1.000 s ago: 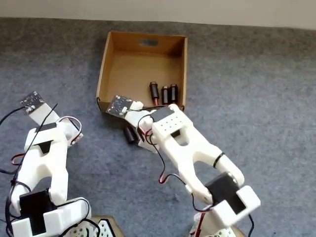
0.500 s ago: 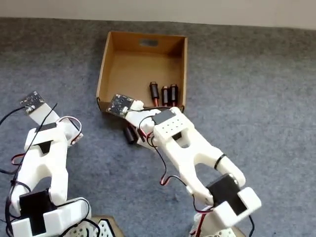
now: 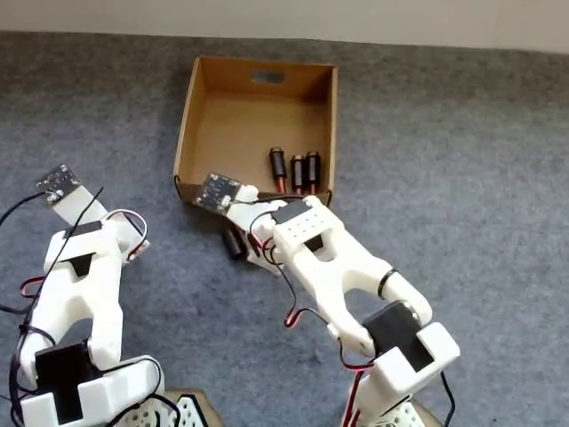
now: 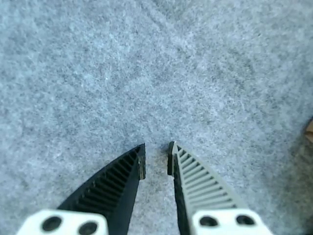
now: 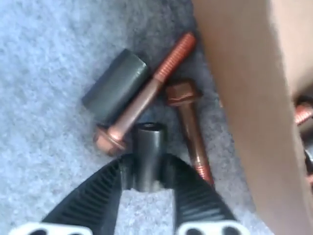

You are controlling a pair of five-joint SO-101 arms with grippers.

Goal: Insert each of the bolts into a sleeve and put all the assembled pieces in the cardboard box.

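Just under the box's near wall, about the middle of the high view, my right gripper (image 5: pixel 148 169) is clamped on a dark sleeve (image 5: pixel 148 144), open end facing away from the wrist. The nearest bolt (image 5: pixel 188 129) lies right beside it, between the sleeve and the cardboard box (image 5: pixel 239 98) wall. Its long axis is roughly parallel to the sleeve, hex head out past the sleeve's mouth, threads pointing back toward me. So I reckon it's facing the wrong way for a straight push.

A second bolt (image 5: pixel 146 93) lies slantwise along a loose sleeve (image 5: pixel 115 83), head just beside my sleeve. My left gripper (image 4: pixel 156 159), over at the lower left of the high view, is barely ajar and empty, well apart from all this.

It's all on grey carpet (image 4: pixel 98 73), so probably not much rolling, but the box wall crowds one side. Three assembled pieces (image 3: pixel 296 169) sit in the box's lower right corner.
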